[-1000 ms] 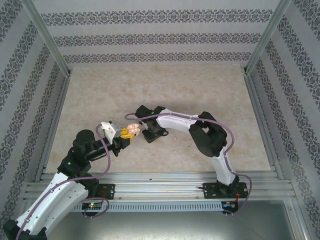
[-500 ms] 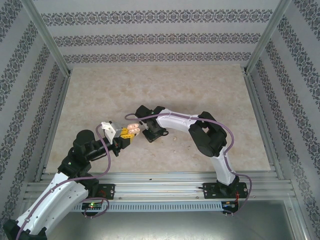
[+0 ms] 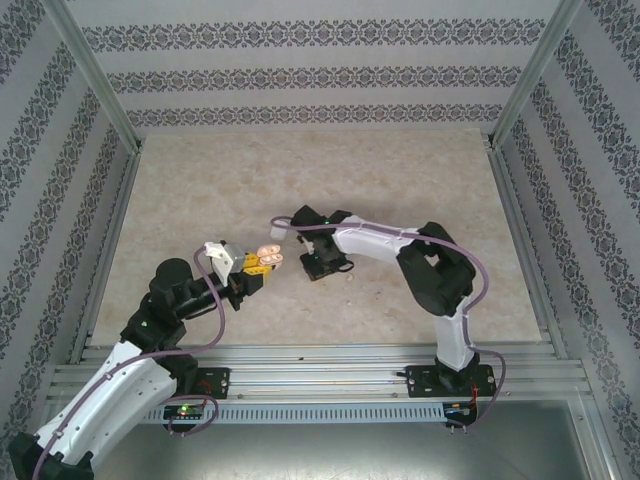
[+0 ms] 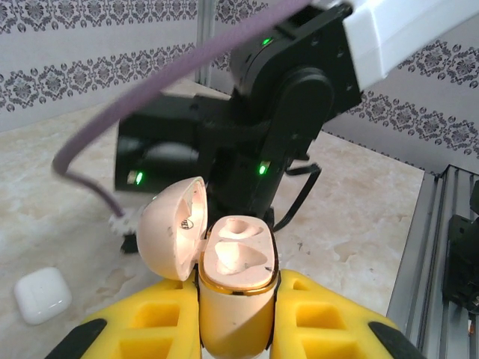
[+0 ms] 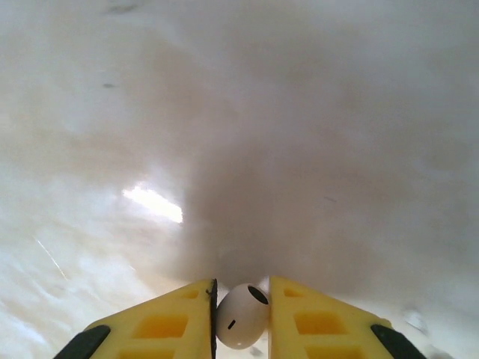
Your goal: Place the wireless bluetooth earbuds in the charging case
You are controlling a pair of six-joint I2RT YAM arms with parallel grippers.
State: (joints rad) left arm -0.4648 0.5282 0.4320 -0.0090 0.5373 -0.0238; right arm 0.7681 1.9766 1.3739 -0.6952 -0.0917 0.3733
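- Case (image 4: 233, 258) stands upright with its lid swung open, clamped tight in the left gripper (image 4: 238, 318) above the table (image 4: 359, 224).
- Right gripper (image 5: 242, 290) is nearly closed, its fingers pressing both sides of a white earbud (image 5: 239, 318) low over the table, near the case.

Peach case (image 4: 233, 288), gold band at its rim! Flanking the case, bright yellow fingers (image 4: 329, 323). White earbud (image 5: 239, 318), dark marks. Under the case, beige marbled table (image 3: 400, 170); behind, pale walls (image 3: 300, 80) striped with grey damask.
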